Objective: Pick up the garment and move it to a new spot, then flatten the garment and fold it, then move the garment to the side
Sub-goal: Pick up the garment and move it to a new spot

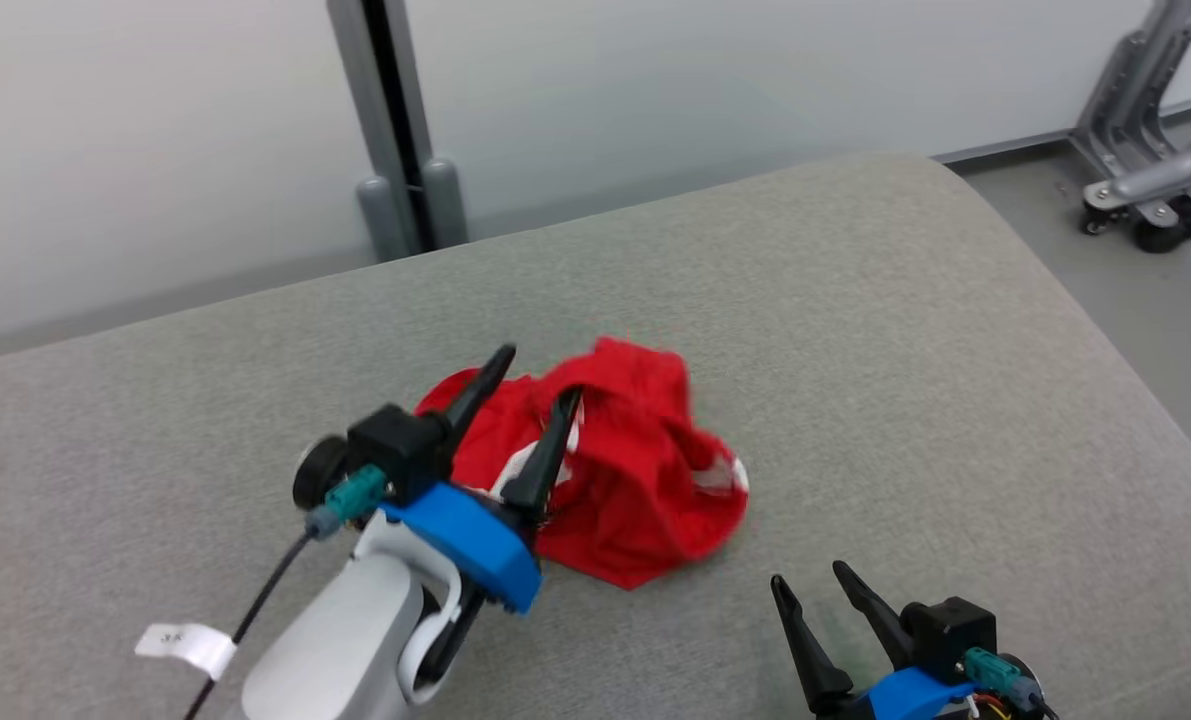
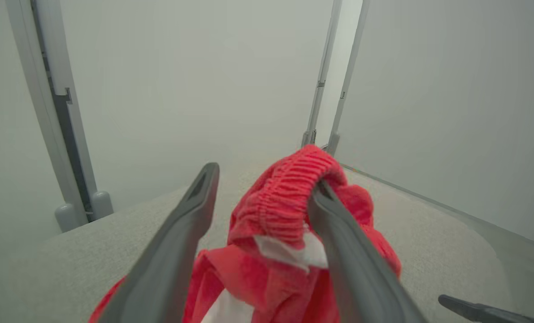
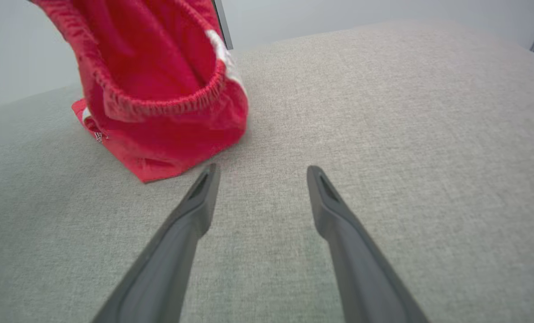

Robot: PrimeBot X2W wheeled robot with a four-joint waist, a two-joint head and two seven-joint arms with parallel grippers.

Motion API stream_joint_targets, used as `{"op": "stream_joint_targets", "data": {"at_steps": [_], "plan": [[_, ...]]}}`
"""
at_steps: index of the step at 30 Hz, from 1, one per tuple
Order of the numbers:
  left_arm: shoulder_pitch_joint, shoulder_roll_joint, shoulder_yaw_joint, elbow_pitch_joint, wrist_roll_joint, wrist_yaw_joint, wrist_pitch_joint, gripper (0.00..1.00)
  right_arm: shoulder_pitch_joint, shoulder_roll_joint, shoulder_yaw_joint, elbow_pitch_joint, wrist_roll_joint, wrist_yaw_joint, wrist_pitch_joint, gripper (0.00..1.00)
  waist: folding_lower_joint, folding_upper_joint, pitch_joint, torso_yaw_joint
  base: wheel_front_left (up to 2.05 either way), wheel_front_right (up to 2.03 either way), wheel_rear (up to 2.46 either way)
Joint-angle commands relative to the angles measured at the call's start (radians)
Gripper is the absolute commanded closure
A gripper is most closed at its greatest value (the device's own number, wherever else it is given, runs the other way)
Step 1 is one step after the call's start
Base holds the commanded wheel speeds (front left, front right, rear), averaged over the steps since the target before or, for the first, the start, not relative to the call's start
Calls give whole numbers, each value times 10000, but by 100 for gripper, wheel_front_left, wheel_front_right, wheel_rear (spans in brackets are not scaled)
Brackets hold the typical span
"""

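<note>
Two grippers: both are working over one crumpled red garment on a grey padded surface.
Left gripper: jaws are standing apart, clamping nothing; the elastic waistband is hanging looped over one finger.
Right gripper: jaws are gaping wide and empty, hovering just beside the garment's near hem.
Garment's place: it is lying mid-surface in a heap, one part propped up on that left finger.
Step in hand: setting down, by the look of it. The hooked finger is calling for a gentle slide out along the band rather than a lift, or the heap may drag.
Fabric: thin, limp cloth with gathered, ribbed elastic and white stripes, likely bunching easily.
Surface: coarse woven upholstery, rounding off at its corner, probably gripping cloth.
</note>
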Motion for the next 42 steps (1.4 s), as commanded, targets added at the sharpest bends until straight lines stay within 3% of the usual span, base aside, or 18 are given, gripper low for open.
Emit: {"op": "stream_joint_targets", "data": {"at_steps": [1,16,21,29,36,42], "plan": [[287,-45,73,172,71,-72,-30,0,25,-5,2,-29,58,1,-8,0,0,0,25,208,0,0,0],[3221,-90,1327,500,551,-66,-29,0,220,-9,-57,107,6,1,-8,0,0,0,-512,2288,0,0,0],[3878,-183,2227,295,715,-66,-29,0,225,-11,-138,74,-52,1,-8,0,0,0,-620,2779,0,0,0],[5048,-795,4040,-285,1597,-67,-30,0,401,-11,-261,-6,-59,1,-8,0,0,0,-789,3153,0,0,0],[5429,-1032,4308,-443,2056,-68,-30,0,413,-12,-490,-29,-229,1,-8,0,0,0,-797,3287,0,0,0],[5277,-1110,4183,-424,2147,-68,-30,0,314,-7,-1333,198,-982,1,-8,0,0,0,-678,3445,0,0,0]]}}
